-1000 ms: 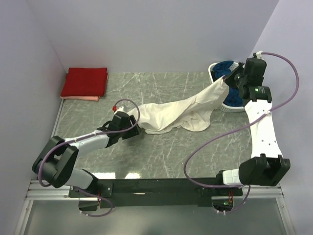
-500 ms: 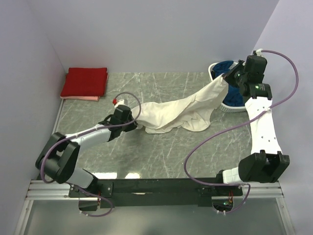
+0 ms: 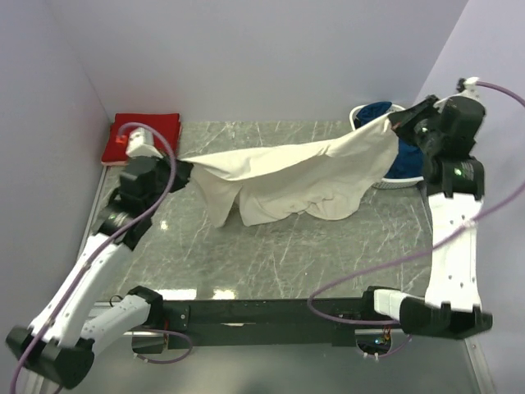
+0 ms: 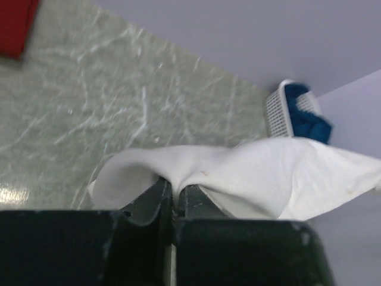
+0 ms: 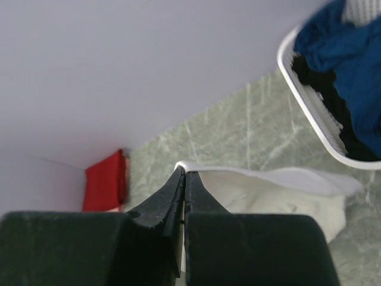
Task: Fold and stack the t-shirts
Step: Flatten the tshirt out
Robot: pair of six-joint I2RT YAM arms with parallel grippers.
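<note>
Since a shirt has to be spread before it can be folded, the cream shirt (image 3: 287, 172) hangs stretched between both arms over the table (image 3: 328, 246), its lower folds resting on the marble; the left gripper (image 3: 182, 171) is pinched tight on one edge, jaws almost meeting with cloth between them; the right gripper (image 3: 396, 125) is clamped the same way on the opposite edge, near the basket (image 4: 278, 113); the red shirt (image 3: 162, 123) lies folded in the far left corner, probably the stack's base.
</note>
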